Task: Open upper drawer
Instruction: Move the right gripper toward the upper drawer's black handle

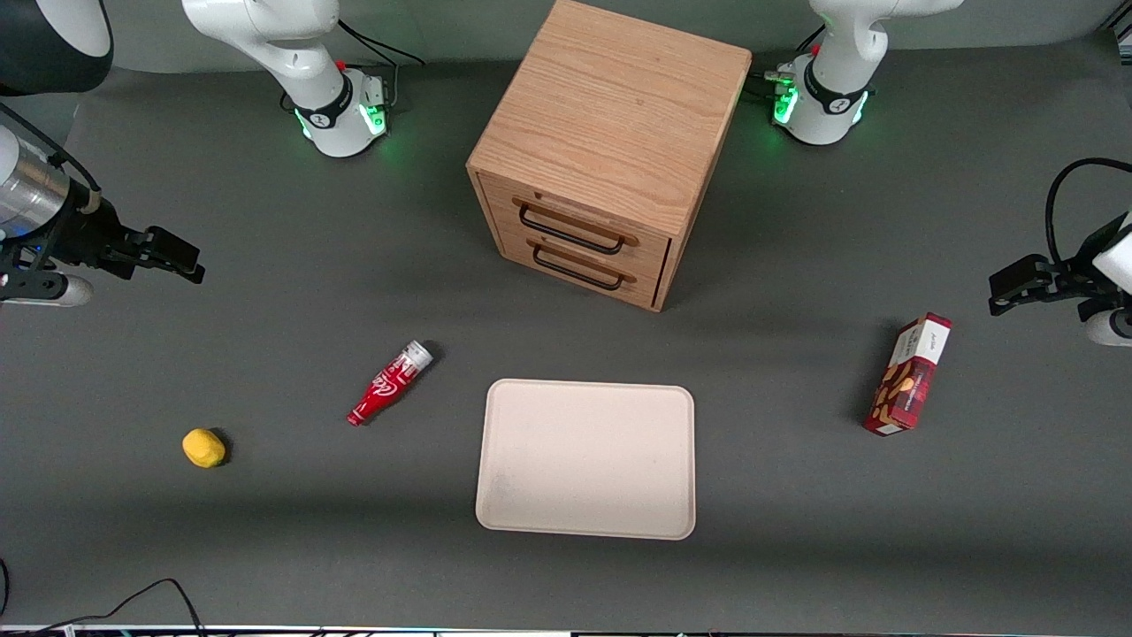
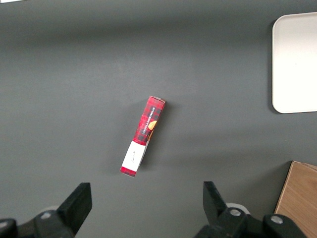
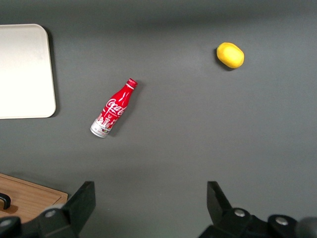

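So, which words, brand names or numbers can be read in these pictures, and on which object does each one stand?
"Coca-Cola": white script on the red bottle lying on the table.
Red box: its print is too small to read.
Upper drawer, tray, yellow object, open gripper: no text.

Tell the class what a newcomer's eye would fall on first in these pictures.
The oak cabinet stands out first, at the table's middle, its upper drawer shut above the lower drawer. Nearer the front camera lies a pale tray, with a red bottle lying beside it. The right arm's pincer hangs open above the working arm's end of the table, holding nothing.
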